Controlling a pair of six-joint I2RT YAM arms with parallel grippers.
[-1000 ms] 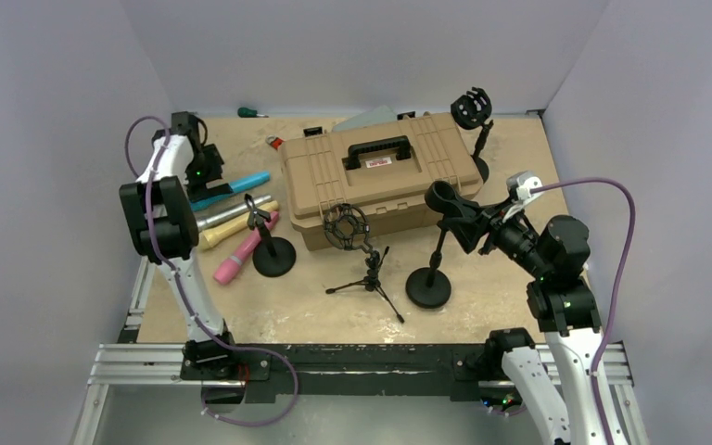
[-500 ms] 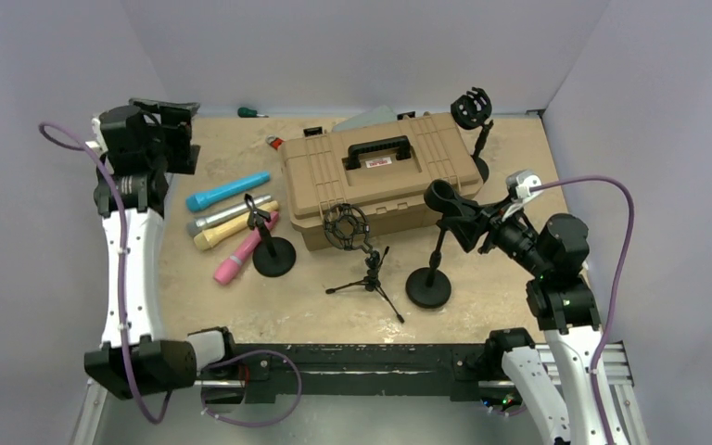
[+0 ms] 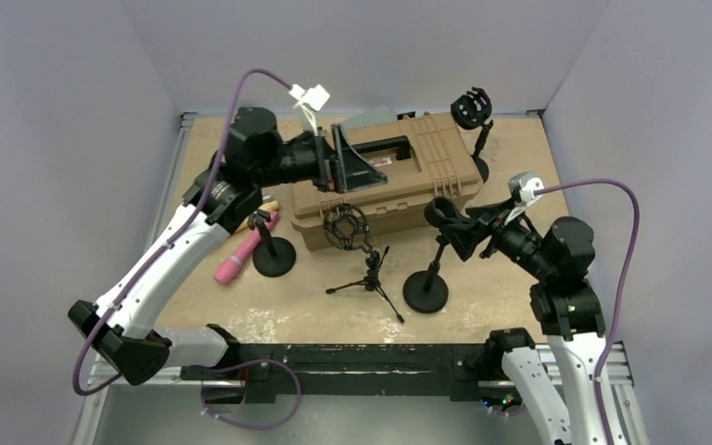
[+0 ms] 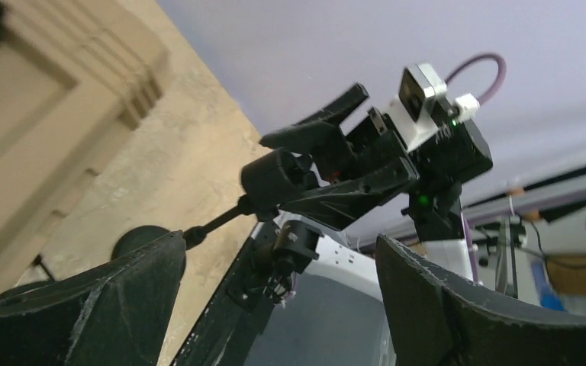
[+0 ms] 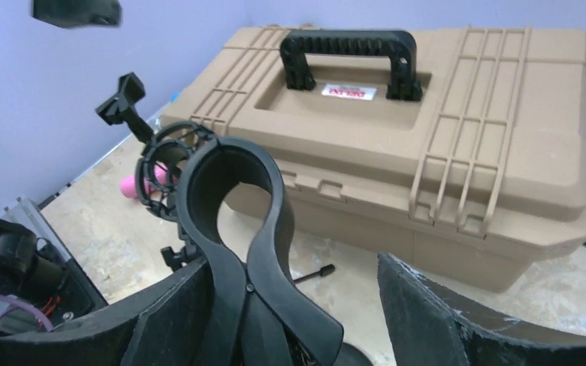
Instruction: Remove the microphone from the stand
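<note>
at centre right of the top view, right gripper [image 3: 459, 227] sits spread around the stand's [image 3: 425, 289] empty clip. left gripper [image 3: 348, 162] gapes over toolbox [image 3: 436, 158]. pink mic [image 3: 238, 258] lies centre-left. risk: tugging the clip topples the stand.

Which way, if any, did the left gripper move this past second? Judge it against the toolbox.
Yes, rightward. The left gripper was well left of the tan toolbox; now it hangs over its left half.

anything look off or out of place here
The clip inside the right claw is empty: no microphone sits in that stand. A pink microphone lies by the small stand on the left.
</note>
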